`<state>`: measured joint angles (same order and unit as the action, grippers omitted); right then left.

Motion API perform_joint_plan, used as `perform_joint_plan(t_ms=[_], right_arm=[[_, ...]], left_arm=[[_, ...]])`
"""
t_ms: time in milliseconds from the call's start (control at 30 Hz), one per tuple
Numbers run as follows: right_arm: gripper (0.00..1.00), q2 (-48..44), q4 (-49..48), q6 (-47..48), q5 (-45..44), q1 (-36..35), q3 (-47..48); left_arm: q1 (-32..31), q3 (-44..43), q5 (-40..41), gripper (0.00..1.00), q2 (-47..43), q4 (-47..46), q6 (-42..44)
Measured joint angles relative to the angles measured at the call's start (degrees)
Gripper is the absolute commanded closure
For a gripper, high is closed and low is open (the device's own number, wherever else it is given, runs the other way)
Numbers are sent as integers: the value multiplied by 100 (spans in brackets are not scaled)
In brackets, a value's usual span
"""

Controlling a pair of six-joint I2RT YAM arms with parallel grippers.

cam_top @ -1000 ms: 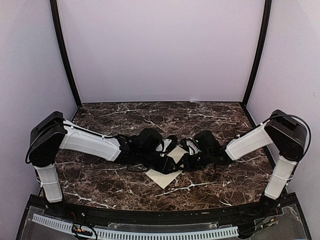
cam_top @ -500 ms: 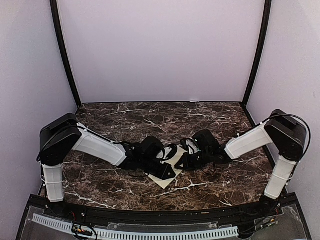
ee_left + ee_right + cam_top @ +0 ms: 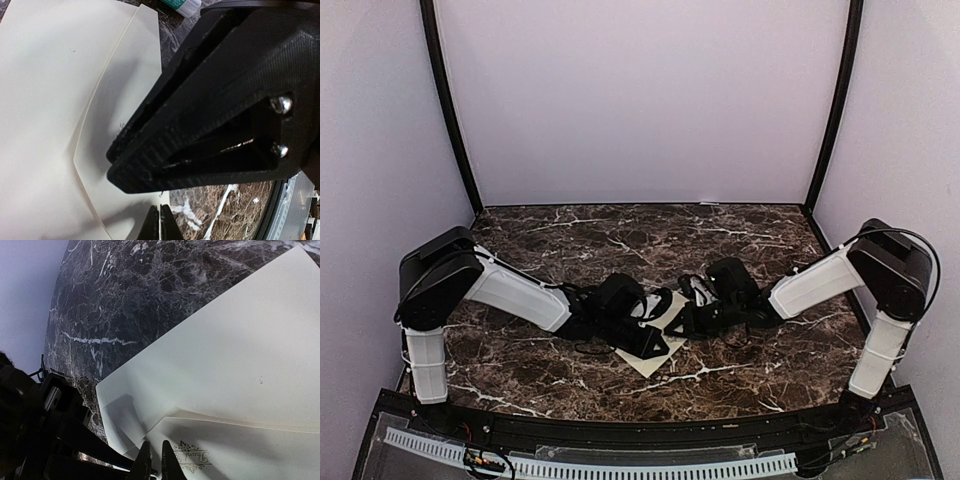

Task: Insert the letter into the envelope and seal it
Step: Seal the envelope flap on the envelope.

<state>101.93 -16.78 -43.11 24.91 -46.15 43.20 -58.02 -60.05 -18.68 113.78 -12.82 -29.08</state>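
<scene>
At the middle of the table (image 3: 740, 250): you have both arms reaching inward, their black wrists meeting low over the envelope (image 3: 648, 358).
Envelope: cream and flat on the dark marble, turned cornerwise to you. From above, only its near corner and a patch between the two wrists show.
Left gripper (image 3: 160, 211): your fingers are pressed together with no real gap. Their tips point at the envelope's edge, where the cream paper meets the marble. You cannot tell whether any paper is caught between them.
Right gripper (image 3: 154, 444): closed down to a thin slit. The tips sit at the corner of the layer that bears the emblem (image 3: 192, 457), just beside that mark. You cannot tell whether the layer is nipped between them.
Paper layers: in your right wrist view a broad plain cream sheet lies farther off. The emblem layer overlaps it nearer the fingers.
Spacing of the grippers: close together, with the right one's black fingers filling much of your left wrist view, above the envelope.
Green-and-white stick (image 3: 182, 5): on the marble just past the envelope's edge.
</scene>
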Motion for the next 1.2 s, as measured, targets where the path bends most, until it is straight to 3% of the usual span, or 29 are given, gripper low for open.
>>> perform_joint_plan(t_ms=[267,500,733,1200], right_arm=[[100,424,-297,-173,125,0,94],[100,544,-339,-249,72,13,205],[100,544,-339,-264,63,33,205],[99,542,-271,-48,459,-72,199]], left_arm=[[2,2,-24,98,0,2,7],[2,101,-20,89,-146,87,46],[7,754,-343,89,-592,44,2],[28,730,-404,93,-581,120,39]])
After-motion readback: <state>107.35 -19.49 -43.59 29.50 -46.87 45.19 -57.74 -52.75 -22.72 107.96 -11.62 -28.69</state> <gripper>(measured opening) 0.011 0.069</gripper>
